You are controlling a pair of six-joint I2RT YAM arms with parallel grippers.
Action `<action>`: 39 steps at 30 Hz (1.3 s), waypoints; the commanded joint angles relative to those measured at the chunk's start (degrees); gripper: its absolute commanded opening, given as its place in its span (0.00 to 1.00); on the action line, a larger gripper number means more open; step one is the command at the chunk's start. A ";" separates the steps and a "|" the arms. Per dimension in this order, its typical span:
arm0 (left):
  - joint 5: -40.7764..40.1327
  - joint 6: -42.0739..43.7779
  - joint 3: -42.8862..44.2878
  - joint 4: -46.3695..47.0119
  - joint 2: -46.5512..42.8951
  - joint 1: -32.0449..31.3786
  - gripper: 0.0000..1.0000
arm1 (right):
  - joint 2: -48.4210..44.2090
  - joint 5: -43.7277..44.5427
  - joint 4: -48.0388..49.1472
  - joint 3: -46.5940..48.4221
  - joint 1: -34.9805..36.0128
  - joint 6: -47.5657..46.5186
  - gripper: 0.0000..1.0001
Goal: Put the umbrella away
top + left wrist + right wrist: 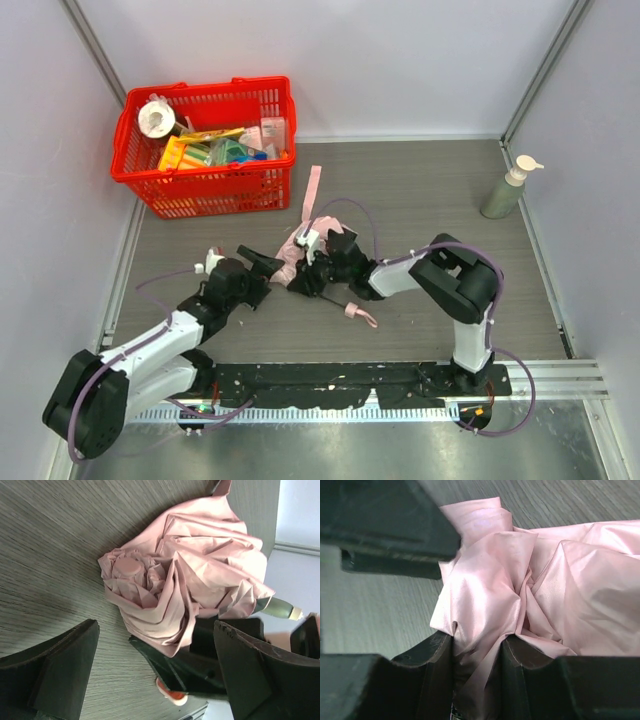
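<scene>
The pale pink umbrella (293,254) lies crumpled on the table's middle. Its closing strap (312,190) stretches towards the back, and its small pink handle (355,311) lies nearer, on a thin black shaft. My right gripper (310,270) is shut on a fold of the umbrella fabric (485,605), pinched between its two fingers (430,680). My left gripper (267,268) is open just left of the umbrella. In the left wrist view the bunched fabric (190,575) lies ahead of the left gripper (157,677), with a right finger between its jaws.
A red plastic basket (205,185) full of items stands at the back left. A green pump bottle (508,188) stands at the right by the wall. Walls close in the table on three sides.
</scene>
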 commanded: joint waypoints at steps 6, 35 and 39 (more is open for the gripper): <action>2.26 1.83 1.37 2.58 4.03 0.25 1.00 | 15.83 -26.39 -6.43 0.82 -7.36 22.31 0.01; -10.14 -1.16 0.41 13.57 23.37 -3.79 0.10 | 15.05 -29.93 -16.15 7.06 -7.90 22.44 0.01; -9.35 -0.72 0.05 13.92 22.50 -3.71 0.00 | 12.59 -24.13 -24.06 8.99 -7.81 16.63 0.14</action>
